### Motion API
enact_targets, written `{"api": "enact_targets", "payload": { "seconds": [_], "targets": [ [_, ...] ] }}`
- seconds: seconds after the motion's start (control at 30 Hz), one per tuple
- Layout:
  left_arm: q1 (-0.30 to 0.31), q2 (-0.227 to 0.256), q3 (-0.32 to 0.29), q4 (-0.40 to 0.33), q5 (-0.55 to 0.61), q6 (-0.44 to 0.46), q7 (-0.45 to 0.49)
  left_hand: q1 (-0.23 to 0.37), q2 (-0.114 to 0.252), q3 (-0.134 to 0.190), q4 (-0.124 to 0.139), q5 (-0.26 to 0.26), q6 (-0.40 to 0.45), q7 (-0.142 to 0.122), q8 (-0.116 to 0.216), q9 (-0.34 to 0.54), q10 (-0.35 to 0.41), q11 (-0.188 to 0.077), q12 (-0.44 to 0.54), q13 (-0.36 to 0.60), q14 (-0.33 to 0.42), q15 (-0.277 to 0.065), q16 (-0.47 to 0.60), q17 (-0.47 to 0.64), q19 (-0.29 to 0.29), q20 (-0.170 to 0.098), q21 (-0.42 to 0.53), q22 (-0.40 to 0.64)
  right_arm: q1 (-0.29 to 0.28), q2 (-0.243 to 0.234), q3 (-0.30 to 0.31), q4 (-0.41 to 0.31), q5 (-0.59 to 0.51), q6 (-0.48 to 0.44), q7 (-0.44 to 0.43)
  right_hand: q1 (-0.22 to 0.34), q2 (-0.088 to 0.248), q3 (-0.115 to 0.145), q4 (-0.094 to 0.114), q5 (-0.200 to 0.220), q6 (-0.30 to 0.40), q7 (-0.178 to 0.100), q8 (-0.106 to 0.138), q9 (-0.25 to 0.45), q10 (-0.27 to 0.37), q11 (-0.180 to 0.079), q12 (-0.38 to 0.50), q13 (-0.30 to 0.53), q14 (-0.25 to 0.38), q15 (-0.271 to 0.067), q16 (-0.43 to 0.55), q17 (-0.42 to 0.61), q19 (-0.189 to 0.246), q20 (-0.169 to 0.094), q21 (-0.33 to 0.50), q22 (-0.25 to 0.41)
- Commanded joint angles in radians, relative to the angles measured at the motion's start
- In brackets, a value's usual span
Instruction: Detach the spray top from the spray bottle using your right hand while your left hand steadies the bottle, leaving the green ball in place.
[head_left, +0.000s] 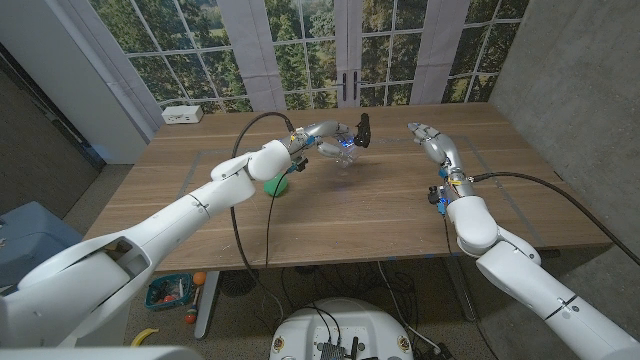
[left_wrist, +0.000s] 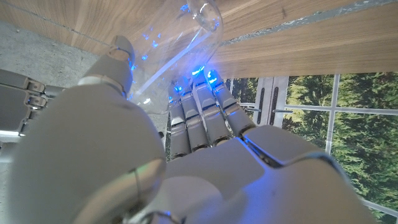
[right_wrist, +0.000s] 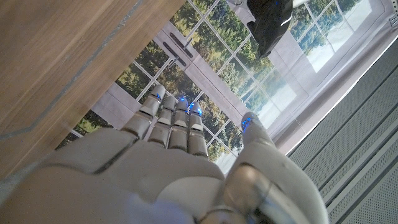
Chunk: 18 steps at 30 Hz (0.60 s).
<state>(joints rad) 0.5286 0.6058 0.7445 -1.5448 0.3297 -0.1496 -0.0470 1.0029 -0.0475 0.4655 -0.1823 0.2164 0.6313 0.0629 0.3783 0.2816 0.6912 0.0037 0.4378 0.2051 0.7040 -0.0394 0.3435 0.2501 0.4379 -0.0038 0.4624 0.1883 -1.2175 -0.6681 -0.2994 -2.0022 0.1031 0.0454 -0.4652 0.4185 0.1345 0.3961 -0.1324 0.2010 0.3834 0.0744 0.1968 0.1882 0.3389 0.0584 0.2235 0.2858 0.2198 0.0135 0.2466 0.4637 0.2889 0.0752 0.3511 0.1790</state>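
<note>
A clear spray bottle (head_left: 345, 155) with a black spray top (head_left: 362, 129) is at the table's far middle. My left hand (head_left: 322, 137) grips the bottle's body. In the left wrist view the fingers (left_wrist: 198, 111) wrap the clear bottle (left_wrist: 171, 46), lit blue. My right hand (head_left: 430, 139) hovers to the right of the bottle, open and apart from it, fingers pointing towards the top. The right wrist view shows the black spray top (right_wrist: 270, 22) beyond my straight fingers (right_wrist: 174, 121). A green ball (head_left: 277, 185) lies on the table beside my left forearm.
A white box (head_left: 183, 114) sits at the table's (head_left: 350, 220) back left corner. Faint tape lines mark the wood. Windows and a door stand behind the table. A grey wall runs along the right side.
</note>
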Motion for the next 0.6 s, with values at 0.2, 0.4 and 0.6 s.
{"api": "enact_targets", "payload": {
  "seconds": [0.2, 0.4, 0.6],
  "targets": [
    [-0.014, 0.008, 0.014, -0.048, 0.040, 0.029, -0.031, 0.195, 0.201, 0.001, 0.004, 0.004, 0.193, -0.097, 0.117, 0.057, 0.283, -0.194, 0.053, 0.241, 0.021, -0.202, -0.001, 0.005, 0.001, -0.009, 0.007, 0.002, -0.002, -0.037, -0.028, -0.077, -0.101, -0.097, 0.008, 0.005, -0.013, -0.004, -0.006, -0.005, -0.003, -0.013, 0.003, 0.005, -0.011, -0.016, -0.006, 0.004, -0.009, -0.008, -0.005, 0.001, -0.002, 0.010, -0.005, 0.005],
    [-0.023, 0.000, 0.021, -0.040, 0.047, 0.026, -0.035, 0.196, 0.201, -0.001, 0.004, 0.005, 0.192, -0.099, 0.117, 0.058, 0.283, -0.194, 0.052, 0.245, 0.021, -0.202, -0.001, 0.006, 0.001, -0.009, 0.008, 0.002, 0.003, -0.044, -0.041, -0.100, -0.128, -0.134, 0.012, 0.007, -0.016, -0.005, -0.009, -0.006, -0.003, -0.017, 0.004, 0.005, -0.015, -0.019, -0.007, 0.004, -0.013, -0.009, -0.007, 0.000, -0.003, 0.010, -0.008, 0.004],
    [-0.032, -0.007, 0.029, -0.030, 0.052, 0.020, -0.043, 0.198, 0.201, -0.002, 0.004, 0.005, 0.192, -0.099, 0.117, 0.057, 0.282, -0.194, 0.051, 0.250, 0.021, -0.202, -0.002, 0.006, 0.001, -0.010, 0.009, 0.002, 0.016, -0.047, -0.058, -0.112, -0.151, -0.170, 0.020, 0.007, -0.018, -0.006, -0.011, -0.007, -0.002, -0.020, 0.004, 0.006, -0.015, -0.020, -0.007, 0.004, -0.017, -0.009, -0.008, 0.000, -0.002, 0.011, -0.009, 0.005]
  ]
}}
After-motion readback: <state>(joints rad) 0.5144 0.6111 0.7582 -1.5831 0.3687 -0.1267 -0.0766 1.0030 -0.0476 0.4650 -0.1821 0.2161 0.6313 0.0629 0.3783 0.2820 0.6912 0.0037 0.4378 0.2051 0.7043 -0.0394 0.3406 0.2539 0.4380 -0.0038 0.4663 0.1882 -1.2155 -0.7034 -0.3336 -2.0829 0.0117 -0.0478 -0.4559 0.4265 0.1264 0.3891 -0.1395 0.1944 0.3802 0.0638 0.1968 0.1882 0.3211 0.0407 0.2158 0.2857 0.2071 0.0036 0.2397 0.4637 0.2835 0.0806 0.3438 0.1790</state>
